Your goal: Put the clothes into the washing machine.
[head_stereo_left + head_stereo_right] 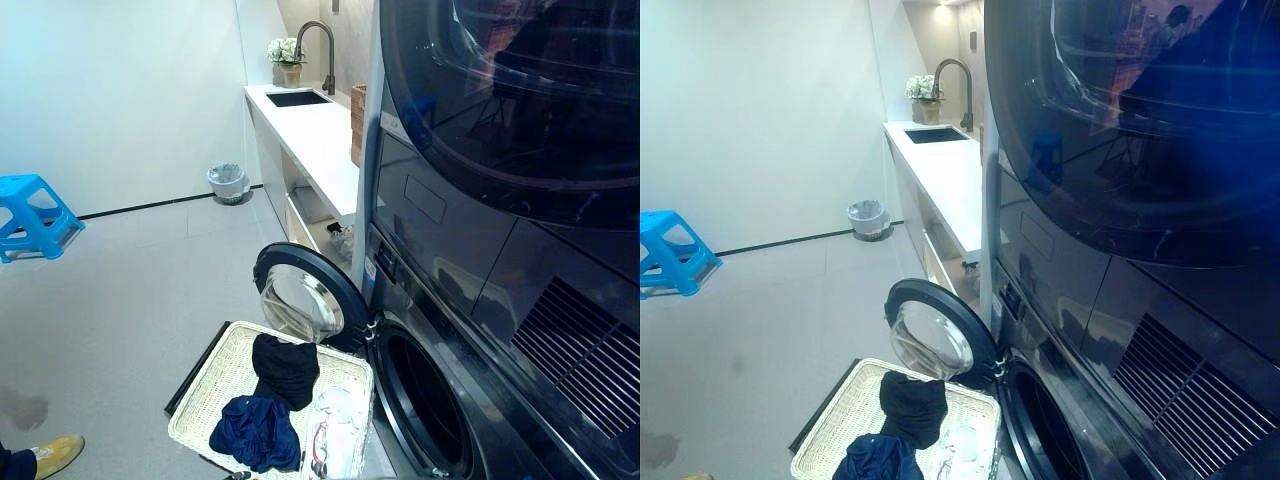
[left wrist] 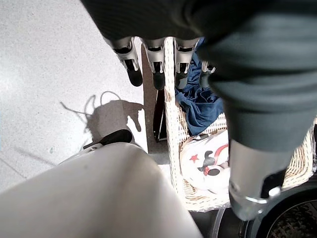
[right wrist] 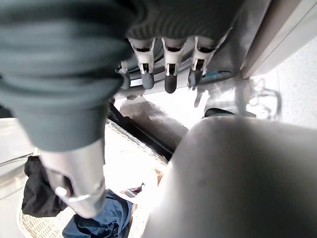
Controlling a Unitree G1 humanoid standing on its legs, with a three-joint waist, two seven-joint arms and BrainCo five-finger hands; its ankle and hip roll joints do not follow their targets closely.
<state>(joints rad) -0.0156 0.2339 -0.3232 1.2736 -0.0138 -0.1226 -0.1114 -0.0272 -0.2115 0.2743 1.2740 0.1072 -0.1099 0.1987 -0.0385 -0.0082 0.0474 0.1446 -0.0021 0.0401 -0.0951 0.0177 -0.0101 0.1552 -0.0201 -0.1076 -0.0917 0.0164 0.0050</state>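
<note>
Three garments lie in the pale woven wicker basket [image 1: 215,375] on a dark stand: a crumpled black piece [image 1: 285,367] toward its far edge, a rumpled navy piece [image 1: 256,432] at its near edge, and a white printed piece [image 1: 335,430] along the edge nearest the washing machine [image 1: 430,400]. Round glass door [image 1: 300,300] stands swung open just beyond the basket. My left hand [image 2: 156,64] hangs above the basket rim, fingers straight, holding nothing. My right hand [image 3: 168,69] likewise, fingers loose and apart. Blue plastic stool [image 1: 32,215] and bin [image 1: 228,183] stand well apart.
</note>
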